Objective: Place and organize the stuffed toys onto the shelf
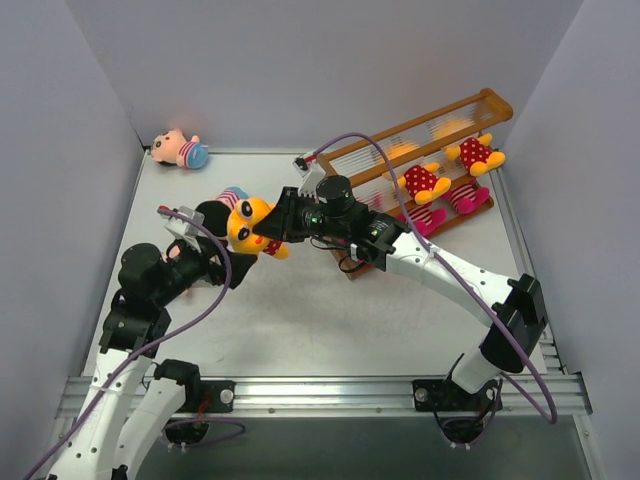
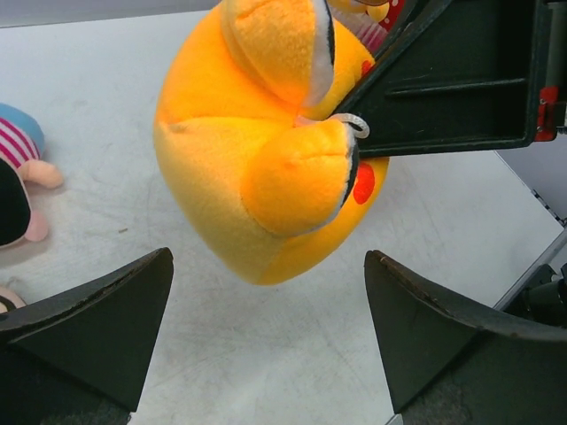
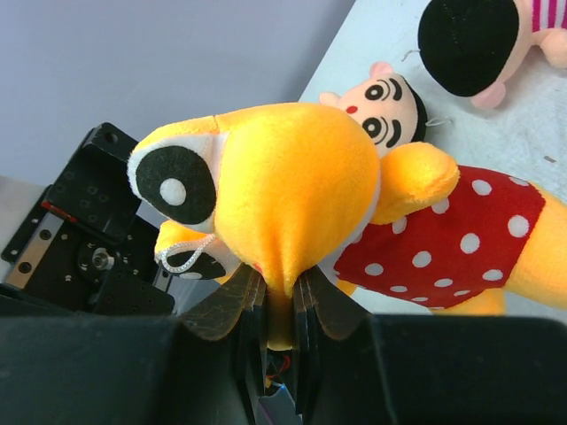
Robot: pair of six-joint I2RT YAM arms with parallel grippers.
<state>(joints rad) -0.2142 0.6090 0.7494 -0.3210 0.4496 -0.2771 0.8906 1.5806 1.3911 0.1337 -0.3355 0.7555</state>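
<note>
On the table (image 1: 300,320), the shelf (image 1: 430,128) stands at 2 o'clock, with dolls (image 1: 425,180) on its tiers. The bear (image 1: 250,225) hangs left of centre, held by the right gripper (image 1: 275,228) at its 3 o'clock. The left gripper (image 2: 267,257) sits at its 7 o'clock, apart from it. At its 10 o'clock one doll lies on the table, and another at its 8 o'clock, mostly under the left gripper. A lone doll (image 1: 180,150) lies at 11 o'clock, by the back wall.

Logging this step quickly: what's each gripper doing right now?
Left gripper: open, holding nothing.
Right gripper: closed on the yellow bear, pinching its head.
</note>
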